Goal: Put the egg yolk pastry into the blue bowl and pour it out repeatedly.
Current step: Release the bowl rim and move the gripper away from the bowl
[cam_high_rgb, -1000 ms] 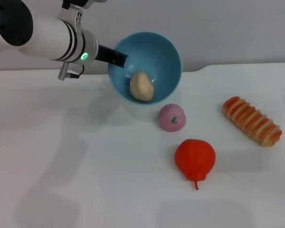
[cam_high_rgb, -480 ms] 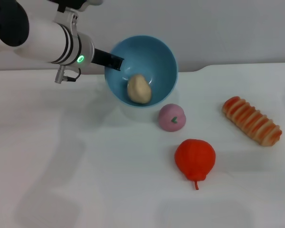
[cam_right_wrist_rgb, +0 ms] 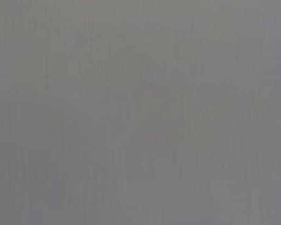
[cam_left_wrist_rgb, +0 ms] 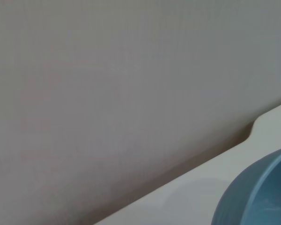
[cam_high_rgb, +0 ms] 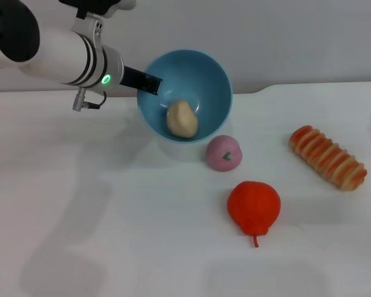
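Note:
The blue bowl (cam_high_rgb: 201, 80) is held tilted above the table at the back, its opening turned toward me. The egg yolk pastry (cam_high_rgb: 182, 119) lies inside it against the lower wall. My left gripper (cam_high_rgb: 147, 81) is shut on the bowl's left rim, with one dark finger showing inside the rim. In the left wrist view only a curved piece of the blue bowl (cam_left_wrist_rgb: 257, 197) shows, against the white table. My right gripper is out of view; its wrist view shows plain grey.
A pink ball with a green mark (cam_high_rgb: 223, 153) sits just below the bowl. A red pear-shaped fruit (cam_high_rgb: 253, 207) lies nearer me. An orange-striped bread roll (cam_high_rgb: 327, 157) lies at the right. The white table (cam_high_rgb: 111, 216) meets a grey wall behind.
The bowl with the pastry shifted slightly left and lowered a little over the second; the pastry kept its place inside it. The other objects have not moved.

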Action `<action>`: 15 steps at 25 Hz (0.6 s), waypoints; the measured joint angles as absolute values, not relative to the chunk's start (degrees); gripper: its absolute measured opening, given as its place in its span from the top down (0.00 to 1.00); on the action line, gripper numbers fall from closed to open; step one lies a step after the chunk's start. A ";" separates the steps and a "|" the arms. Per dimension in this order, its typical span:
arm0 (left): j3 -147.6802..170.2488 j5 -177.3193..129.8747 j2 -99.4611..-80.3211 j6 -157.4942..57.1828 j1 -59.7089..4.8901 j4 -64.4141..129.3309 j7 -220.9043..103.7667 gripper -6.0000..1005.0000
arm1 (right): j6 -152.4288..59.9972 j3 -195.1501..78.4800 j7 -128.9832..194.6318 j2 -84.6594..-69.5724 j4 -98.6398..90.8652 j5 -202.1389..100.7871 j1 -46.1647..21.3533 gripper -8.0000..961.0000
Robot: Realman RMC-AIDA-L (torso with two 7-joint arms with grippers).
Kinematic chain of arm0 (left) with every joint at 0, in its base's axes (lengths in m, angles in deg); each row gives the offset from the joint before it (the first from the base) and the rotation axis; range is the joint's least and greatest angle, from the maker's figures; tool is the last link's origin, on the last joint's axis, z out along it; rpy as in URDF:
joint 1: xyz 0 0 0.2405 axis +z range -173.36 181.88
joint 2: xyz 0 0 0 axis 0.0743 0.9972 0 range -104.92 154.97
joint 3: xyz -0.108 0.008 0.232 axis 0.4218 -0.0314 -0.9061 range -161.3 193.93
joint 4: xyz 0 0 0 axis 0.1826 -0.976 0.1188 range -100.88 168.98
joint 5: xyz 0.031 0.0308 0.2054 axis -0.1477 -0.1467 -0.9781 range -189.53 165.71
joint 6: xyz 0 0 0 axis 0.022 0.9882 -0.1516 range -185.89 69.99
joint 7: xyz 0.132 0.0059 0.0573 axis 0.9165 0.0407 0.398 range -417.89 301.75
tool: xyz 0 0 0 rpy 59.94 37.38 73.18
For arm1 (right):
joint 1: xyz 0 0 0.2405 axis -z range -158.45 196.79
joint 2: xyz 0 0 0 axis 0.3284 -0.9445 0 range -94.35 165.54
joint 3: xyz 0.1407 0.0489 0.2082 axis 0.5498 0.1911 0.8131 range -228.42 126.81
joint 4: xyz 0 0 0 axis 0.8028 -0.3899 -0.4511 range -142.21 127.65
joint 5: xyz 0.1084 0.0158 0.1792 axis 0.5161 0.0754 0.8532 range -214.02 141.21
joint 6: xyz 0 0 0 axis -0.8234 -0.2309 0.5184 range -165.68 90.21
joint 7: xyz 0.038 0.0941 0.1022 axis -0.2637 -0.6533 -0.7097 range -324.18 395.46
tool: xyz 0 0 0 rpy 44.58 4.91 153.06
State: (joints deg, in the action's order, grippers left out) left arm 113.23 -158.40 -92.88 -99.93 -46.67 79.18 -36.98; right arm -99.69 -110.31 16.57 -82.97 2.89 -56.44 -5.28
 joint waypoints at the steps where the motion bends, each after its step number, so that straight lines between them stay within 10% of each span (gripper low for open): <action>1: 113.14 -158.37 -92.89 -99.96 -46.71 79.25 -36.98 1.00 | -99.69 -110.31 16.57 -82.97 2.90 -56.45 -5.22 0.47; 15: 114.37 -158.61 -92.57 -100.77 -48.58 76.01 -36.94 1.00 | -99.82 -110.31 16.57 -82.97 2.81 -56.45 -5.06 0.47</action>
State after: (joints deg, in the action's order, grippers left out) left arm 114.37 -158.61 -92.57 -100.77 -48.58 76.01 -36.94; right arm -99.82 -110.31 16.57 -82.97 2.81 -56.45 -5.06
